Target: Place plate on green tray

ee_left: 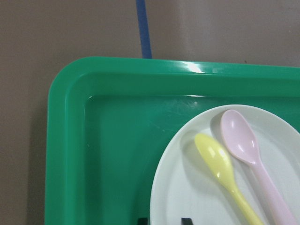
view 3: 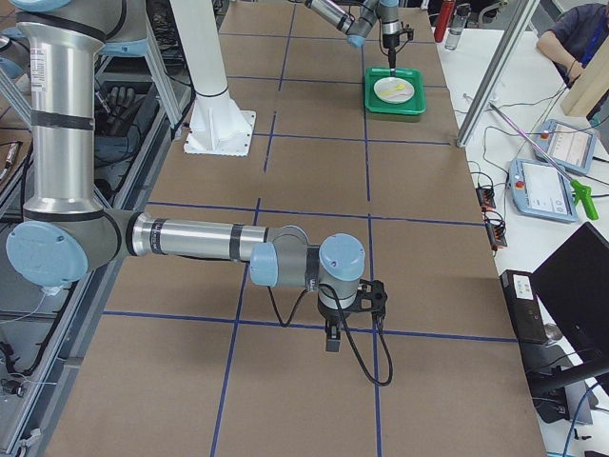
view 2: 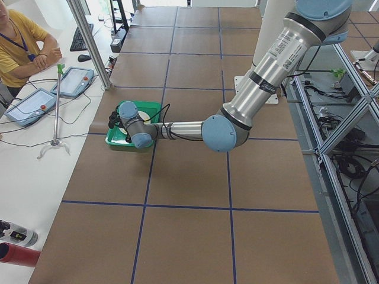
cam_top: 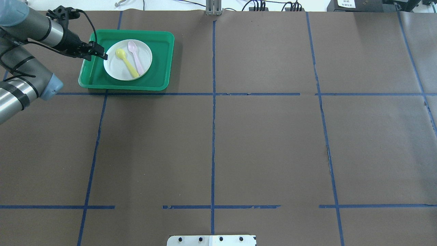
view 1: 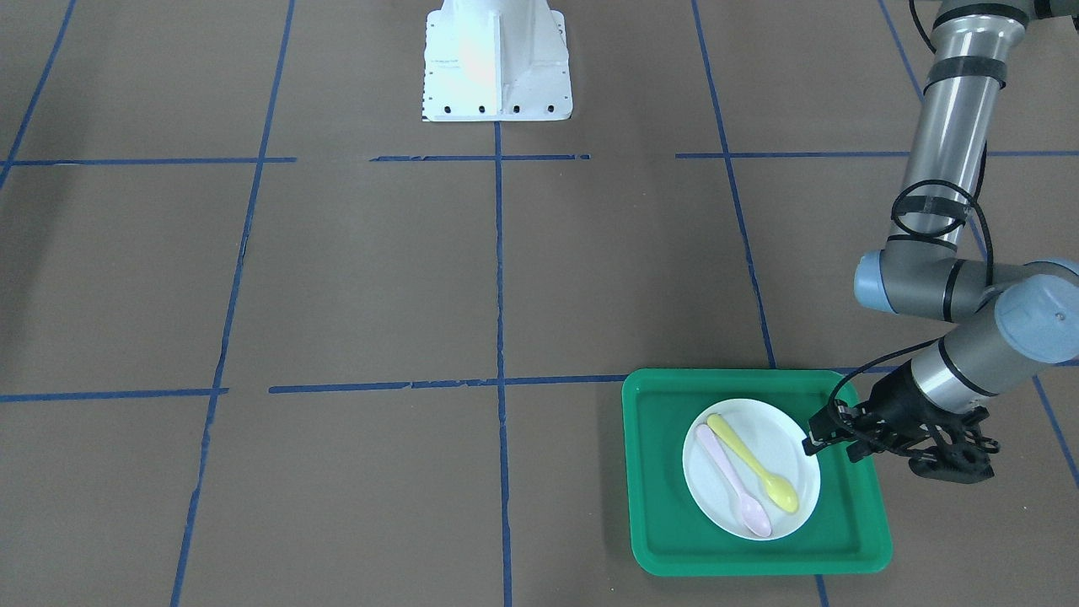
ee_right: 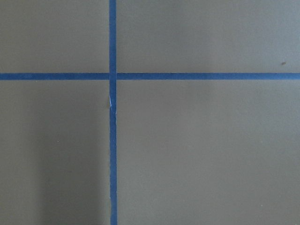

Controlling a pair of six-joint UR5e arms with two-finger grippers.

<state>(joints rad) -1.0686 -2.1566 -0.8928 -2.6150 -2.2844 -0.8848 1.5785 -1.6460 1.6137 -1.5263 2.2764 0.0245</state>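
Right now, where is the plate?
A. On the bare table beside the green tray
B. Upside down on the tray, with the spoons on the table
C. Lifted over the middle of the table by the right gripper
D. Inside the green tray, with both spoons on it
D: the plate lies inside the green tray, right side up, with the pink spoon and the yellow spoon on it.

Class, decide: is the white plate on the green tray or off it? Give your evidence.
On it. The plate lies flat inside the green tray, with green floor showing around it in the overhead view.
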